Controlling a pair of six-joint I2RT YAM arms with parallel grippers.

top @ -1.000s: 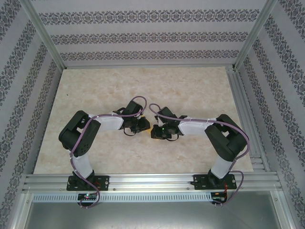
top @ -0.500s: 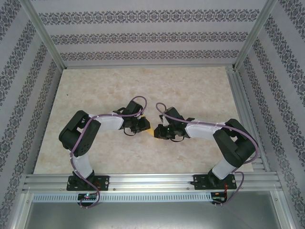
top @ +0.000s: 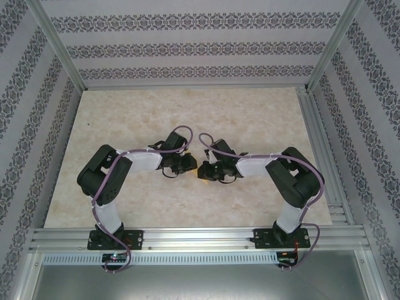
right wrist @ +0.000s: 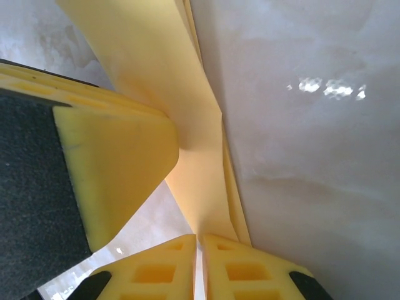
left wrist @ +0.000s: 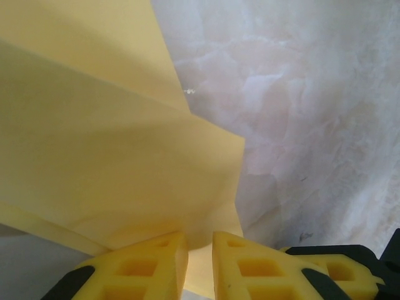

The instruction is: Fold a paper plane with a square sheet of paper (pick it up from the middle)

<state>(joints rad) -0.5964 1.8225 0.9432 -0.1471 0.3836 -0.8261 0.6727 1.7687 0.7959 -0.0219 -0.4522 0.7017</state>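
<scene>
The left pincer (left wrist: 200,251) is slightly open at the near edge of the folded yellow sheet of paper (left wrist: 119,156), and the right pincer (right wrist: 199,253) is pinched tight on a narrow layered flap of it, just beside the left one's pad (right wrist: 119,162). The sheet is between them over the middle of the bench (top: 250,112). To crease cleanly, both grips should probably be firm and move together, so the thin layers neither slip nor tear. Both arms reach inward, elbows bent outward, wrists meeting nose to nose
</scene>
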